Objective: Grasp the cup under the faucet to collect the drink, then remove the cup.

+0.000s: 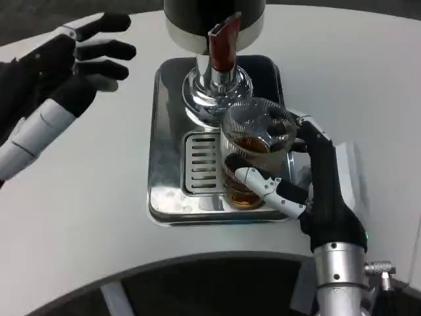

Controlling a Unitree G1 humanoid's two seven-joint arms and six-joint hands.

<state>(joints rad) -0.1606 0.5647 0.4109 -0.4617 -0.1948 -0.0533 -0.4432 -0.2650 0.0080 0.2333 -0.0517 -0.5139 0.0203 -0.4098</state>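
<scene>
1. On the drip tray (pixel 168 197), the cup (pixel 253 155) stood below the faucet (pixel 222 49), holding amber drink.
2. Right hand (pixel 296 187) wrapped the cup, ready for removal.
3. Left hand (pixel 79 62) hovered spread, holding nothing.

The cup (pixel 255 153) stands on the tray (pixel 164 191), before the dispenser (pixel 214 39).

The dispenser (pixel 214 26) is being cropped by the top edge (its upper body). The cup (pixel 253 148) is being partly hidden by the right hand (pixel 309 191).
</scene>
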